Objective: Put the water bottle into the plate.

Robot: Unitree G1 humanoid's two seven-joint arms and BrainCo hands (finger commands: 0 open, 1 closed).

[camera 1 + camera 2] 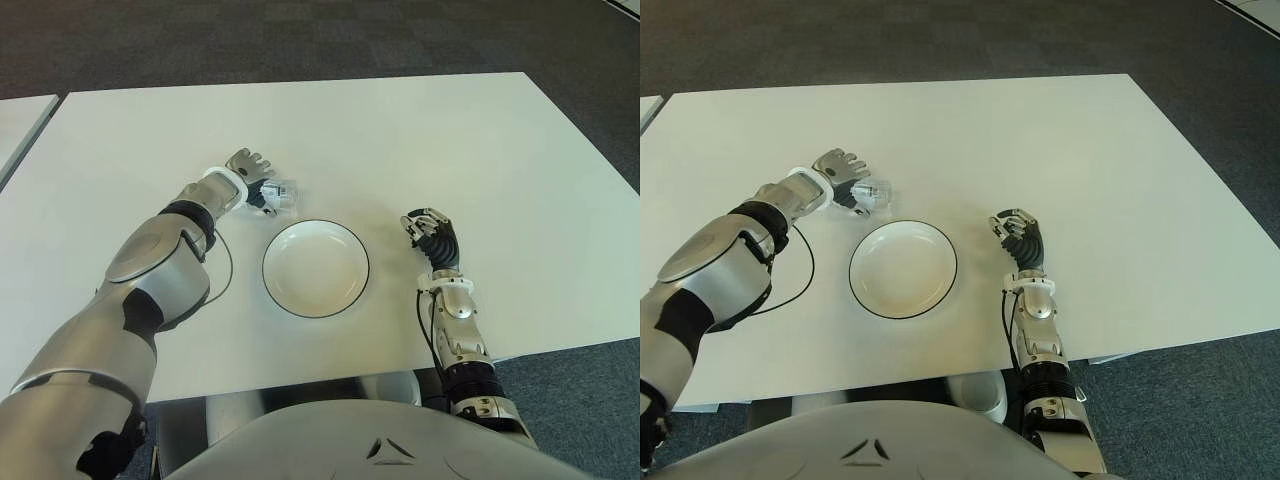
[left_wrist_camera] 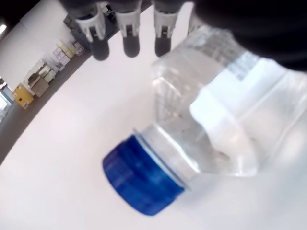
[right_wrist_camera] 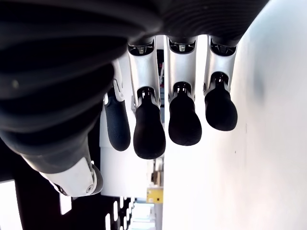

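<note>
Just beyond the plate's far left rim, the water bottle (image 1: 280,194) lies on its side on the white table (image 1: 450,130), a small clear bottle with a blue cap (image 2: 142,178) that shows plainly in the left wrist view. The left hand (image 1: 250,180) is on it from the robot's left side: the palm sits against the bottle's body, while the fingers (image 2: 130,28) reach straight out past it rather than wrapping around. From these views the hand reads as spread over the bottle, touching it but not yet closed on it; whether the thumb presses the hidden side cannot be told.

The plate (image 1: 352,290), white with a dark edge, sits near the bottle, towards the robot and a little to the right, and holds nothing. The right hand (image 1: 428,231) shows to the right of the plate, well apart from the bottle, its fingers (image 3: 149,129) loosely curled and holding nothing.

The step in hand looks like the grasp itself: the reach is done, the closing is not. The next move would call for the left fingers to curl round the bottle's body until it is held firmly, then a lift clear of the table and a short carry towards the robot to set it inside the plate's rim. A round bottle lying down may roll away under a loose grip.
</note>
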